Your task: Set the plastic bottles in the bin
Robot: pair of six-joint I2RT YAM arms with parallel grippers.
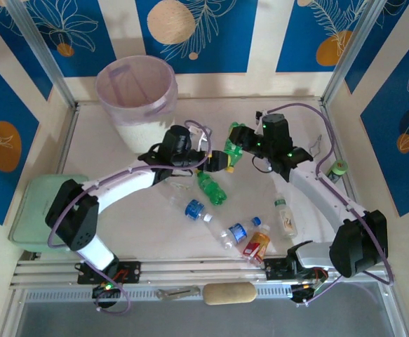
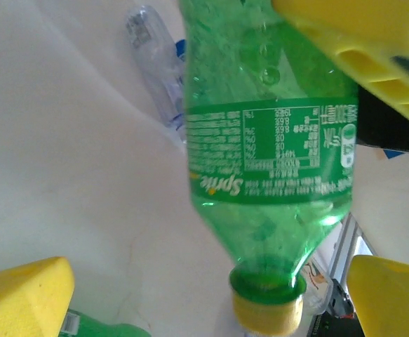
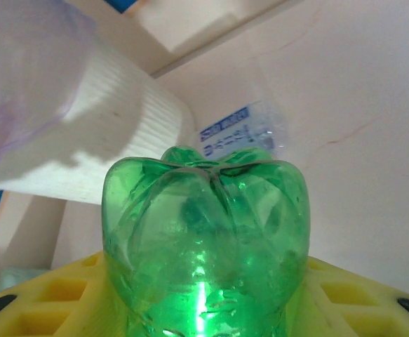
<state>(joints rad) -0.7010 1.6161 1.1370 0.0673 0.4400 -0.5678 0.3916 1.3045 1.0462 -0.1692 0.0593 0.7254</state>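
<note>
My right gripper (image 1: 238,140) is pinching the green Sprite bottle (image 2: 267,140) by its base end. In the right wrist view the lobed bottom sits snug between the yellow fingers (image 3: 43,295). The bottle hangs clear of the counter (image 1: 148,232). In the top view its yellow cap (image 2: 269,309) points toward about 6 to 7 o'clock, beside my left gripper (image 1: 215,163). That gripper is spread wide: in the left wrist view its two yellow fingers stand off to either side of the cap, and I see no contact with the bottle.

From the held bottle, the bin (image 1: 113,84) stands at 10 o'clock toward the far left of the counter, upright, with its liner folded over the rim. In the right wrist view its ribbed white wall lies beyond the bottle's base.

Around 6 o'clock from the grippers, loose bottles lie flat on the counter. A second green bottle (image 1: 211,188) is nearest, then the clear blue-labelled bottles (image 1: 196,209), and farther toward me the red-orange labelled bottle (image 1: 258,244).
</note>
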